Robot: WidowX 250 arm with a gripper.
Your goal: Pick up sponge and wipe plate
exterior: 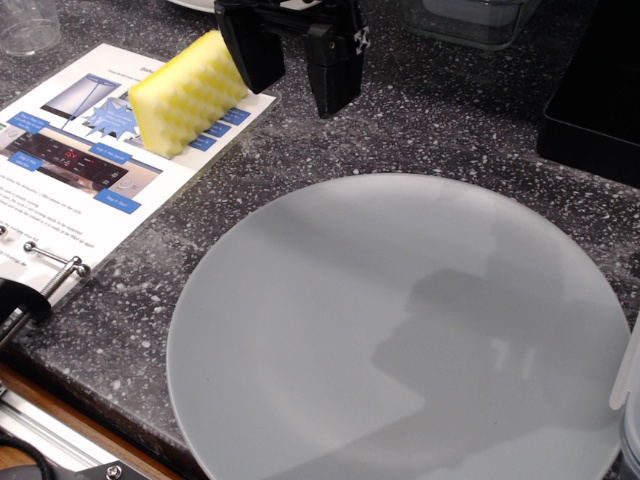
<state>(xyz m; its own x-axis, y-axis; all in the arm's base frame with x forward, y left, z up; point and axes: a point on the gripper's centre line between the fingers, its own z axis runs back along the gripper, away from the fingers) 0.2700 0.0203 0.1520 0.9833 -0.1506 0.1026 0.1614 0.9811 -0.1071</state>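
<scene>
The sponge [187, 92] is a bright yellow foam block with a wavy ridged surface, lying on a printed sheet at the upper left. The plate [400, 335] is a very large flat matte grey disc filling the lower right of the counter. My gripper [296, 80] hangs at the top centre, just right of the sponge and beyond the plate's far edge. Its two black fingers [335, 75] stand apart with nothing between them. The left finger is close to the sponge's right end; I cannot tell if it touches.
An instruction sheet [70, 170] lies at the left on the dark speckled counter [440, 120]. A black box [600, 90] stands at the right edge. Clear containers [470, 20] sit at the back, a glass [28, 25] at top left.
</scene>
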